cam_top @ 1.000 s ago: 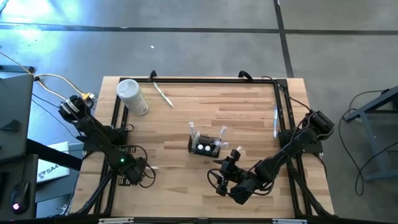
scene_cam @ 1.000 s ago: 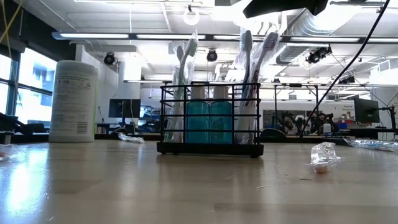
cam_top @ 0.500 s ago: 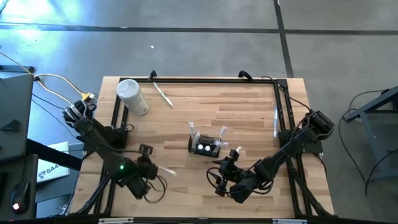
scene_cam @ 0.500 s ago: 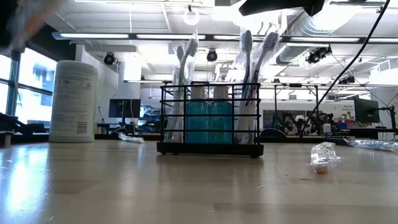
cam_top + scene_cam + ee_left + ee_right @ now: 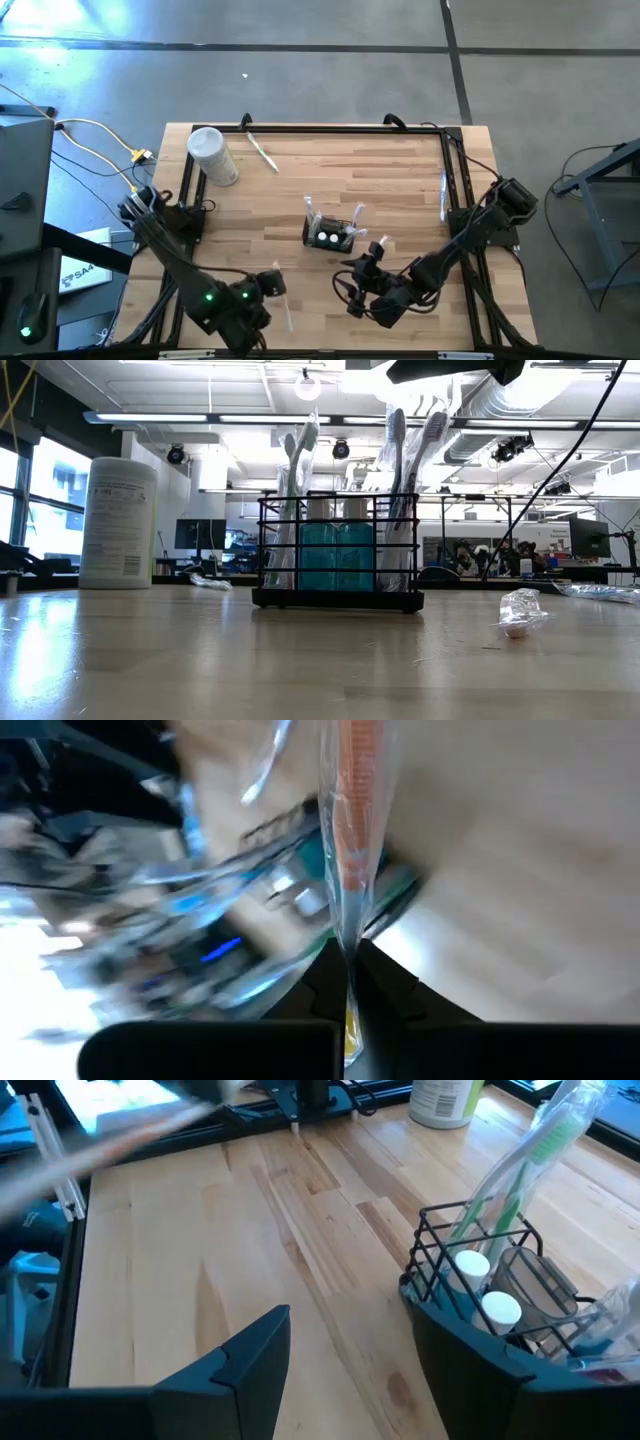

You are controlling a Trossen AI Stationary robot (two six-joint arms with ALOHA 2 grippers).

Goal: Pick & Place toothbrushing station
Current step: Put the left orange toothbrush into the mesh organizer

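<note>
One upright toothbrushing station (image 5: 330, 236), crosswise.

Loose wrapped toothbrushes around central wire holder (image 5: 330, 234), canister (image 5: 213, 156) far corner

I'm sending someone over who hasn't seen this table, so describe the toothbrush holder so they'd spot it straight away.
On the wooden table, look near the middle, just ahead of the right gripper. The toothbrushing station is a small black wire caddy holding wrapped toothbrushes and two blue bottles, unlike the white lidded canister at the far left corner.
</note>
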